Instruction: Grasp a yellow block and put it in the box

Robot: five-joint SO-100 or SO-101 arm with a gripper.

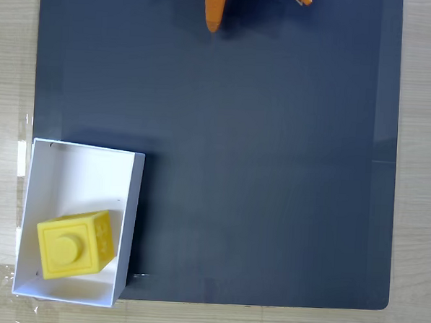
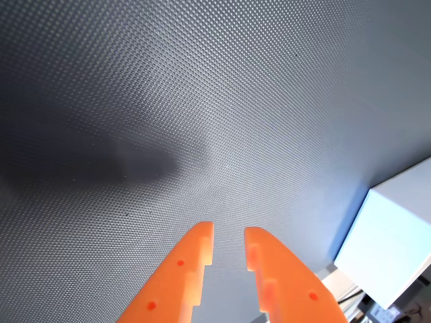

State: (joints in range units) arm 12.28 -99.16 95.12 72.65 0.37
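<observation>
We locate the yellow block point(image 1: 75, 244) inside the box point(image 1: 78, 169), at the lower left of the fixed view. It rests on the white floor toward the lower end of the box, stud side up, slightly rotated against the walls. The box sits at the lower left corner of the dark mat point(image 1: 273, 172), partly overhanging onto the pale wooden tabletop point(image 1: 419, 143).

The gripper point(image 2: 229, 242) enters the wrist view from the bottom edge. Its orange jaws stand a narrow gap apart and hold nothing; only mat shows between and beyond them. In the fixed view the orange tips appear at the top edge, near the centre, well apart from the box and the block. A white corner of the box shows at the lower right of the wrist view.

Handling, as we judge it: the block looks like soft moulded rubber, light, with smooth and somewhat slippery faces. It should deform but not break under a firm squeeze. We recommend closing on two opposite flat side faces, below the stud. The box walls are thin and may shift if bumped.

With the block lying in the box and the jaws empty, we judge the placement complete.
</observation>
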